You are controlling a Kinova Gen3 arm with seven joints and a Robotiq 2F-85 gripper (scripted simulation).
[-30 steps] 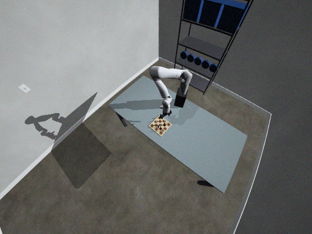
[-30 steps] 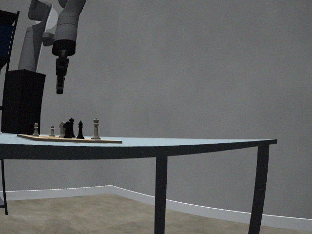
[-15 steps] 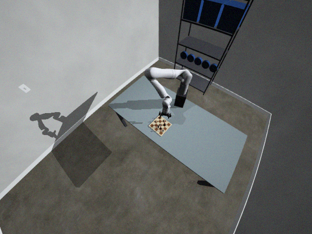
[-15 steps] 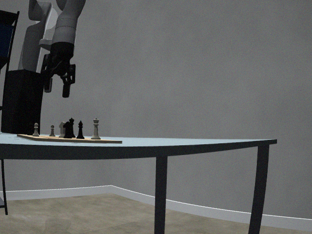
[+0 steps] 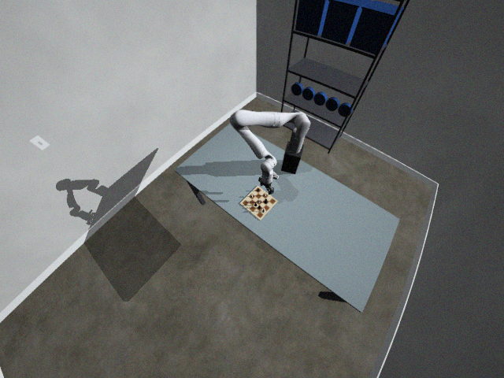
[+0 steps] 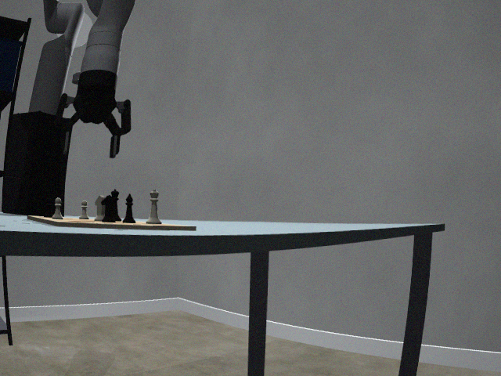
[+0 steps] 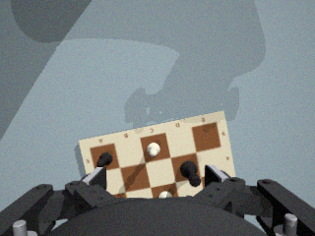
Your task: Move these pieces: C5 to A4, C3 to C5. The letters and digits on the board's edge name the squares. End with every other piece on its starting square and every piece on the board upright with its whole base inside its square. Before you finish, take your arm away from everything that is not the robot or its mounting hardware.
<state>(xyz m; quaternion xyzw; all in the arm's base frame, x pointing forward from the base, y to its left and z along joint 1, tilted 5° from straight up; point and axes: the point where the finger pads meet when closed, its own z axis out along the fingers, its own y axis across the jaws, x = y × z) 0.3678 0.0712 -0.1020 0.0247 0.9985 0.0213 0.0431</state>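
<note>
Pale C5 pawn (image 5: pixel 264 195) (image 6: pixel 84 211) (image 7: pixel 154 148), on the board's (image 5: pixel 275 201) (image 6: pixel 178 228) (image 7: pixel 113 138) lettered edge, should handle as light, rigid and possibly slippery; grasp below its round head with the gripper (image 5: pixel 266 186) (image 6: pixel 89 150) (image 7: pixel 156 177), now wide and unloaded above the board, whose C3 piece (image 5: pixel 259 201) (image 7: pixel 164 195) is partly masked in the wrist view.

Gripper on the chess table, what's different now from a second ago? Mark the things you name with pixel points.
The gripper (image 5: pixel 267 187) (image 6: pixel 89 150) (image 7: pixel 156 177) has turned: in the exterior view its fingers were lined up one behind the other, and now they stand apart side by side. It took hold of nothing. The chess pieces and the board (image 5: pixel 245 201) (image 6: pixel 178 227) (image 7: pixel 109 139) look unmoved.
</note>
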